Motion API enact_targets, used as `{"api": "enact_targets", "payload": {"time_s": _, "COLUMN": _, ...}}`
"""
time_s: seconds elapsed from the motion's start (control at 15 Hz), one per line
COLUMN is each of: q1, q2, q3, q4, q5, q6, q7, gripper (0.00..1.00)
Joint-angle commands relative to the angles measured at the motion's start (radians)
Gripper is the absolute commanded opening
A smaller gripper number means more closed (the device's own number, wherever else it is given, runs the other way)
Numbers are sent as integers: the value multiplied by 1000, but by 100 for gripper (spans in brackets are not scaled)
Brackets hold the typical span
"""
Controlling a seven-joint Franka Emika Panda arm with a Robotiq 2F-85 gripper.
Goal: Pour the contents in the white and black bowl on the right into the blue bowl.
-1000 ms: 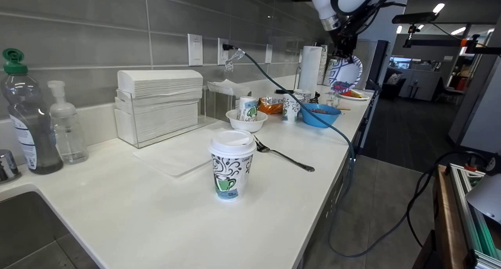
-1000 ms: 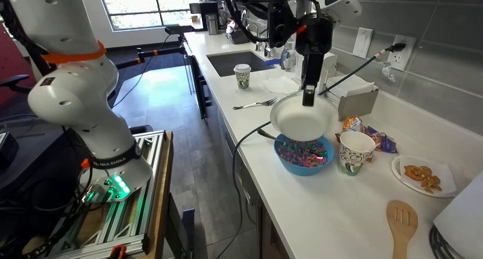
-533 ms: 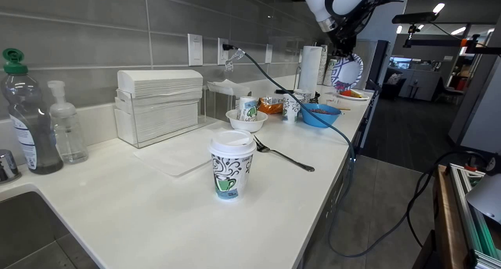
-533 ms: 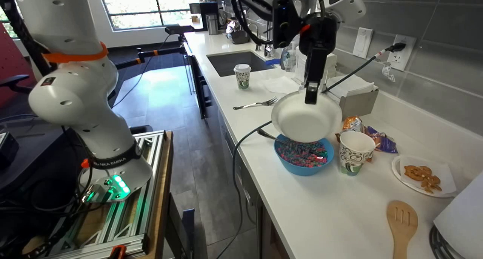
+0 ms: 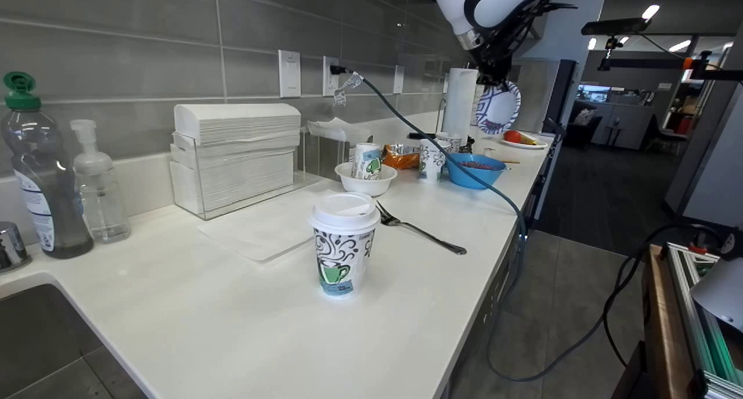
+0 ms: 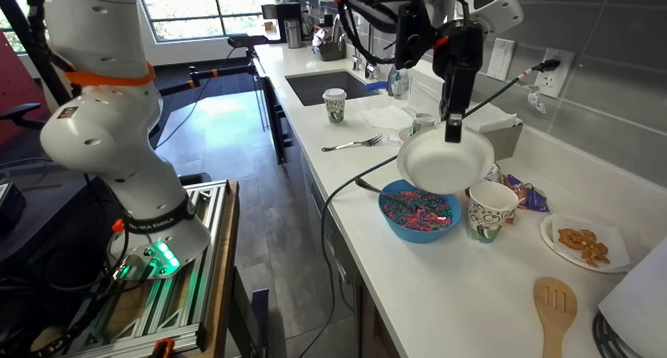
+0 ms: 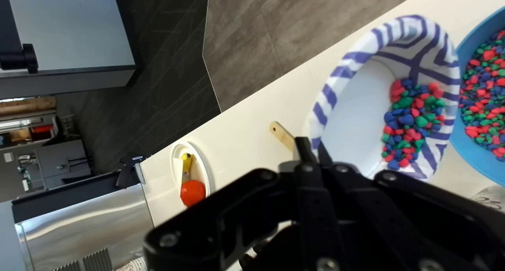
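We see the patterned bowl (image 7: 355, 117) hanging from the gripper (image 7: 314, 146), which pinches the bowl's rim between its two fingertips (image 7: 303, 148). The bowl is tipped steeply, and its red, green and blue pieces (image 7: 412, 123) lie heaped against the lower wall, on the side toward the blue bowl (image 6: 419, 236). That blue bowl stands on the counter (image 6: 484, 295), lower than the gripper and beside a paper cup (image 6: 491, 213). We find more such pieces in it, and a utensil (image 6: 371, 187) leaning on its rim (the sunken end we cannot properly make out).

In the wrist view the blue bowl is cut off at the right edge. In an exterior view we face the patterned bowl's plain white underside (image 6: 443, 165), so its contents are hidden, and it covers part of the blue bowl's rim; whether it hangs directly over the blue bowl, we cannot tell. In an exterior view a cable (image 5: 519, 218) crosses in front of the blue bowl, and there the fingertips are too dark for us to pick out.

The gripper points down, tilted about halfway to level, at the end of the arm (image 6: 104, 126), whose upper part is cut off at the top in both exterior views.
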Motion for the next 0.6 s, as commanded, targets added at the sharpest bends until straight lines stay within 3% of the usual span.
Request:
{"api": "enact_targets", "payload": {"time_s": 0.0, "q1": 36, "q2": 75, "q3": -1, "q4": 86, "q5": -25, "q6": -71, "q7": -2, "gripper": 0}}
{"api": "enact_targets", "payload": {"time_s": 0.53, "q1": 121, "q2": 140, "q3": 8, "q4": 172, "q5": -125, "q6": -282, "q7": 4, "gripper": 0}}
